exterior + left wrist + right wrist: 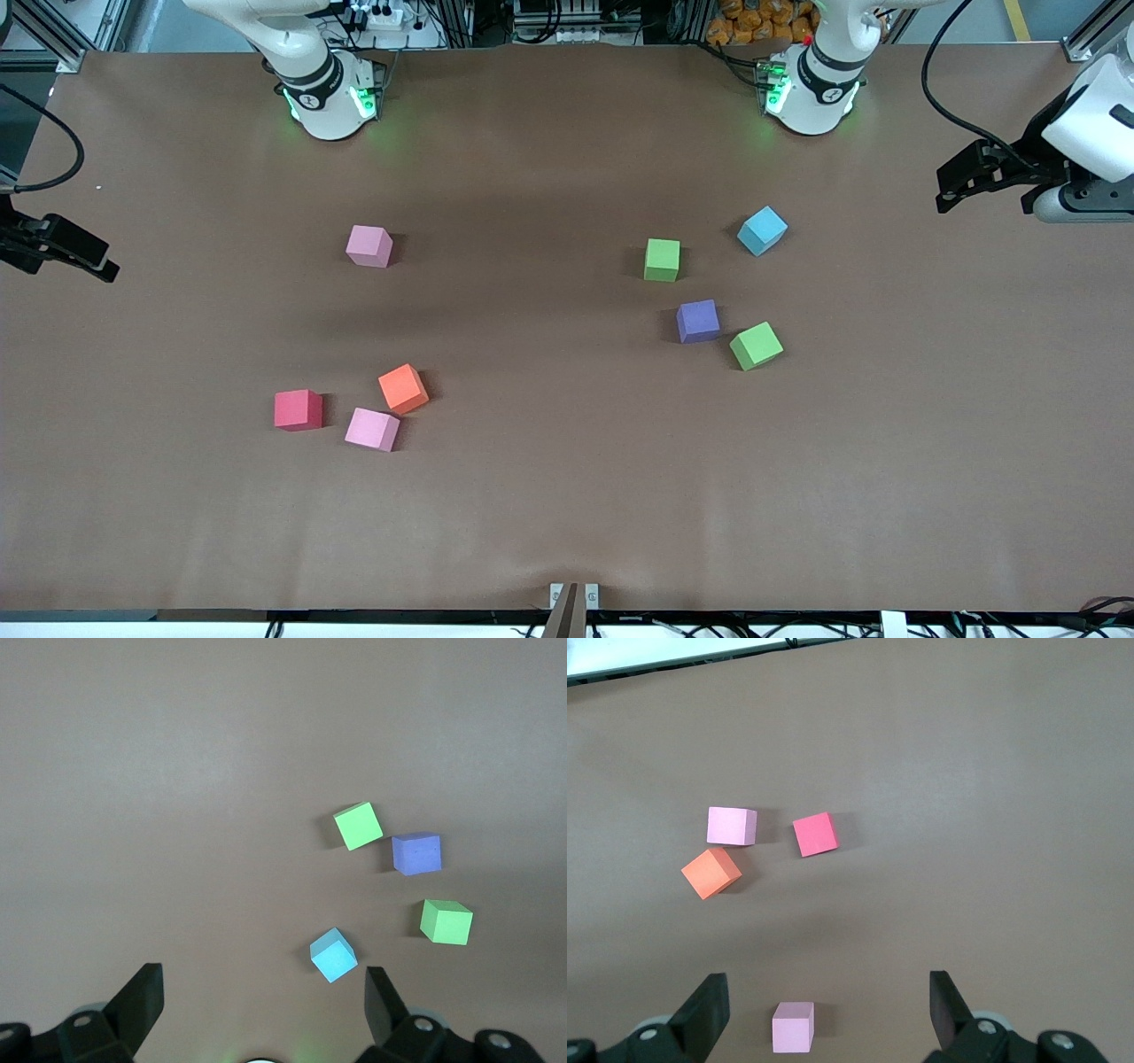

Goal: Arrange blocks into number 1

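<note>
Right gripper (87, 255): fingers spread wide, empty, hanging over the right arm's end of the surface (549, 496). Toward that end, nearer the front camera: red block (298, 410), orange block (403, 388) and a pink cube (372, 429) just beside the orange one; a second pink cube (369, 245) farther from the camera. Toward the left arm's end: green block (662, 260), purple block (698, 321), second green block (756, 346), with a light blue cube (762, 230) beside them. Left gripper (961, 182): spread, empty, over that end.

Probably red and orange for the right arm, greens and purple for the left. No long axis on any cube. Count: two green, one purple, one red, one orange; two pink, one light blue.
</note>
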`<action>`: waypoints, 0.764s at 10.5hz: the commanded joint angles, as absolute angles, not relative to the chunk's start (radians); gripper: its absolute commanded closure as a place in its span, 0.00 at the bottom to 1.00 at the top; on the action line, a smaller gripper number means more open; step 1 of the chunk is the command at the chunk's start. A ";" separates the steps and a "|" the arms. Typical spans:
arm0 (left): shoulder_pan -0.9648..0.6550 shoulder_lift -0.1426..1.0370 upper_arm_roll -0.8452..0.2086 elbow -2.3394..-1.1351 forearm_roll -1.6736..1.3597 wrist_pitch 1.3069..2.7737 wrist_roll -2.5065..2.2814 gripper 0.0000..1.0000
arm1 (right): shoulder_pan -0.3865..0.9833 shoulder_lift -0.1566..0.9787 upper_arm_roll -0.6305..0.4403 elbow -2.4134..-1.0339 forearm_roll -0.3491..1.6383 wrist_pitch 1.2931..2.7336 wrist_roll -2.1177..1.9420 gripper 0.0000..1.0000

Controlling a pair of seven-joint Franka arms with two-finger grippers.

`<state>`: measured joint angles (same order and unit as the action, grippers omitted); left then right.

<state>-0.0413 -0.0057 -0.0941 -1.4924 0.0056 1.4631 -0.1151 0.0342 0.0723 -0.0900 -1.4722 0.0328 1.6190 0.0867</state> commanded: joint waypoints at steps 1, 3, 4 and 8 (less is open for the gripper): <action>-0.034 0.002 -0.103 -1.474 0.015 1.443 -0.101 0.00 | 0.021 0.084 -0.086 -1.450 0.041 1.600 0.069 0.00; -0.037 0.005 -0.103 -1.474 0.017 1.443 -0.103 0.00 | 0.021 0.087 -0.086 -1.448 0.041 1.600 0.074 0.00; -0.044 0.009 -0.103 -1.473 0.015 1.443 -0.104 0.00 | 0.021 0.089 -0.086 -1.448 0.041 1.600 0.072 0.00; -0.055 0.113 -0.104 -1.471 0.014 1.445 -0.104 0.00 | 0.025 0.092 -0.086 -1.451 0.044 1.600 0.078 0.00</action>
<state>-0.0487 0.0549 -0.1017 -1.4947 0.0056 1.4607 -0.1151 0.0342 0.0805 -0.0901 -1.4722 0.0328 1.6175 0.0864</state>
